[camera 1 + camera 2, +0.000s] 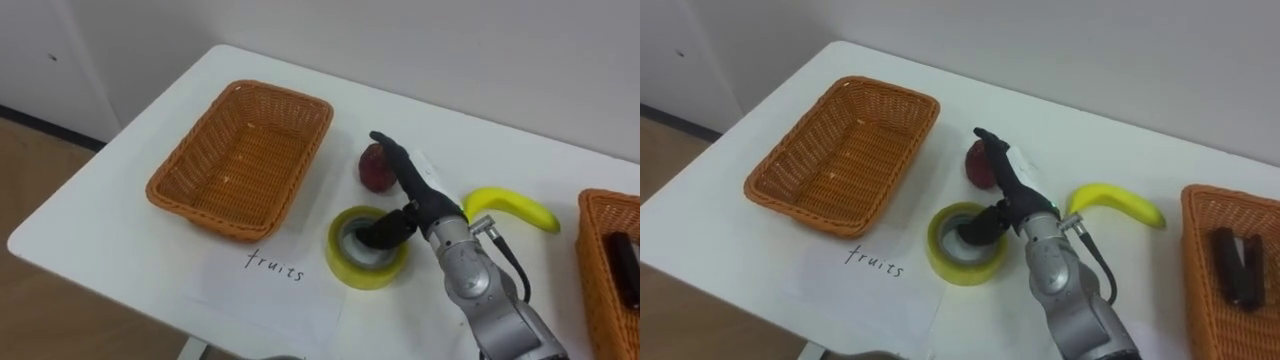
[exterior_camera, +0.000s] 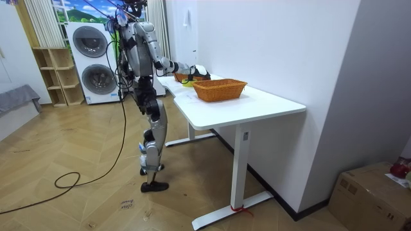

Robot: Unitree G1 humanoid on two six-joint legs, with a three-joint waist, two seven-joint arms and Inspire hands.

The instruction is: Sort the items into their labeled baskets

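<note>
Yellow tape roll [image 1: 366, 274] lies flat on the desk [image 1: 100, 215], lower centre of frame, just right of the paper label [image 1: 275, 268] reading "fruits".

Right robot hand [image 1: 415, 195] enters from lower right. Its thumb dips into the roll's core and its fingers stretch straight toward the upper frame, their tips over the apple [image 1: 373, 172]. The spread is wide, with nothing clamped. Judgement: it is hooking the roll to lift it rightward.

Apple sits just above the roll. Banana [image 1: 510, 207] lies right of the hand.

Fruit basket [image 1: 290, 95], left of centre, holds nothing. Second basket [image 1: 590, 260], right edge, holds a dark office item [image 1: 622, 262].
</note>
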